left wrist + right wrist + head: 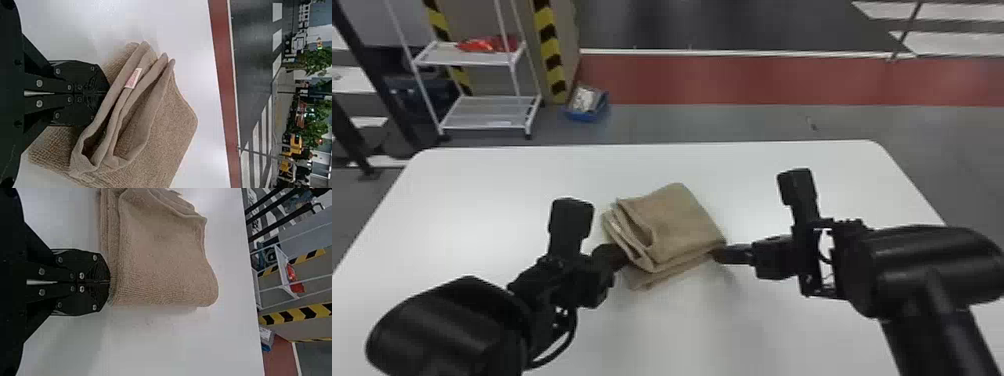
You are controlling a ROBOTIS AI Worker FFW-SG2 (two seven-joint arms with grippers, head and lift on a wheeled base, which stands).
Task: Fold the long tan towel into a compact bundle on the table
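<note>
Tan towel (pixel 682 220), layered, at centre of the head view on the table (pixel 477 200). Left gripper (pixel 108 93) and right gripper (pixel 109 282): fingers together at its edges; whether they pinch cloth cannot be told. Probably light, soft, slump-prone; best grasped through all layers.

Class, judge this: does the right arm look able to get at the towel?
Probably yes. Its pincer is right at the edge of the towel, with nothing in between, though it looks shut and may need to open first.
</note>
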